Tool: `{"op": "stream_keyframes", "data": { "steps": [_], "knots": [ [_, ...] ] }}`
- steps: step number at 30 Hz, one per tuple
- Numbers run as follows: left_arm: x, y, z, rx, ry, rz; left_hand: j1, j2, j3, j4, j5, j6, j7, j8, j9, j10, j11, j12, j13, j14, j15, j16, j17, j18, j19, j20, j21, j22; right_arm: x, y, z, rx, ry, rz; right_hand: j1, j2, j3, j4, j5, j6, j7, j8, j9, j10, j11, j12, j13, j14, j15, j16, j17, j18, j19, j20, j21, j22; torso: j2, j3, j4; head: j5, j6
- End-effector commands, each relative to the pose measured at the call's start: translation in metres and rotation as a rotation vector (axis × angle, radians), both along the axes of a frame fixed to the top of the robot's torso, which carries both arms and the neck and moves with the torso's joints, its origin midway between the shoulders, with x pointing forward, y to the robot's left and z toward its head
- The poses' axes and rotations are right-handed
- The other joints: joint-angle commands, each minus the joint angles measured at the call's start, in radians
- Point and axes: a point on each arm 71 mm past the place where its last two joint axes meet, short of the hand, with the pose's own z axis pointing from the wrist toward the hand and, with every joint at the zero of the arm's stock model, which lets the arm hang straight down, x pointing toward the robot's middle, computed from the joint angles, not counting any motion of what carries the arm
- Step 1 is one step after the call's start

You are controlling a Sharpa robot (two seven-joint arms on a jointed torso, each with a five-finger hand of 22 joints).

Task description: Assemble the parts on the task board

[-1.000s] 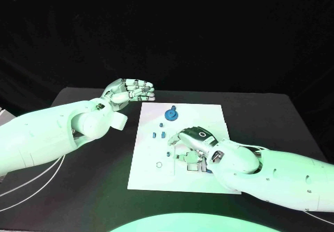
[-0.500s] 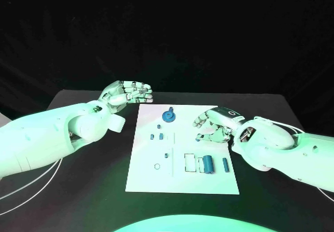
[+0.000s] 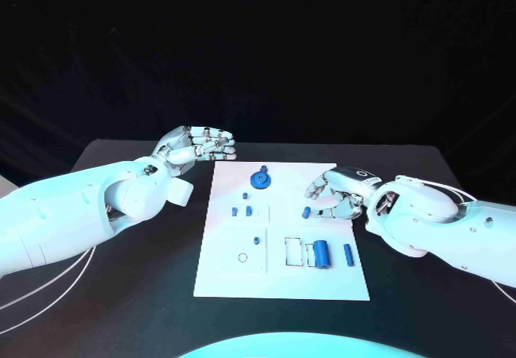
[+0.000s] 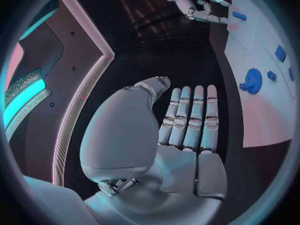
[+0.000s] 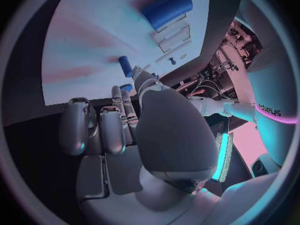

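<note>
The white task board [image 3: 282, 280] lies in the middle of the table. On it are a round blue part [image 3: 262, 177] at the far end, a few small blue pegs [image 3: 250, 210], and a blue cylinder [image 3: 321, 253] beside a rectangular slot [image 3: 292, 251]. A thin blue pin [image 3: 348, 253] lies to the right of the cylinder. My right hand [image 3: 335, 195] is at the board's right edge, fingers curled, holding nothing, above the board near a small blue part [image 3: 306, 212] [image 5: 127, 87]. My left hand [image 3: 204, 143] hovers off the board's far left corner, fingers curled in, holding nothing.
Bare black table [image 3: 129, 298] lies on both sides of the board. My left forearm [image 3: 97, 216] stretches along the board's left side. My right forearm [image 3: 441, 231] lies over the table to the right of the board.
My right hand has moved from over the slots at the board's near middle to its right edge, uncovering the blue cylinder and pin. The left hand has barely moved.
</note>
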Motion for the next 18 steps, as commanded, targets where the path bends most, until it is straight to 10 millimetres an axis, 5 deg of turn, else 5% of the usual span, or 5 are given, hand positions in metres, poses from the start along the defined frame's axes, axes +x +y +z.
{"op": "stream_keyframes", "data": {
  "steps": [1, 18],
  "knots": [
    [-0.001, -0.002, 0.001, -0.017, -0.007, -0.013, 0.009, -0.002, -0.001, 0.001, -0.004, -0.004, 0.005, -0.006, -0.001, 0.003, 0.006, -0.005, 0.0, 0.008, 0.001, -0.004, 0.001, 0.006, 0.006, 0.0, -0.004, -0.002, -0.002, 0.004, -0.005, -0.048, 0.024, 0.041, 0.008, 0.002, -0.006, 0.0, 0.006, 0.005, -0.003, -0.003, -0.001, 0.008, -0.003, 0.008, 0.002, 0.026, -0.001, 0.004, -0.001, -0.014, 0.029, 0.001, 0.0, 0.131, 0.001, -0.0002, 0.0002, 0.0, -0.001],
    [-0.002, 0.0, 0.001, -0.014, -0.004, -0.014, 0.009, -0.001, -0.001, 0.001, -0.004, -0.004, 0.005, -0.007, -0.001, 0.003, 0.006, -0.006, 0.0, 0.009, 0.001, -0.005, 0.001, 0.006, 0.007, 0.0, -0.005, -0.003, 0.001, 0.017, -0.017, -0.095, 0.018, 0.049, 0.035, 0.034, 0.058, 0.034, -0.013, 0.05, 0.003, 0.007, 0.001, 0.093, -0.02, 0.016, 0.001, 0.027, -0.015, 0.011, -0.003, -0.019, 0.036, -0.009, 0.027, 0.146, 0.0, -0.0008, 0.0007, 0.002, -0.008]
  ]
}}
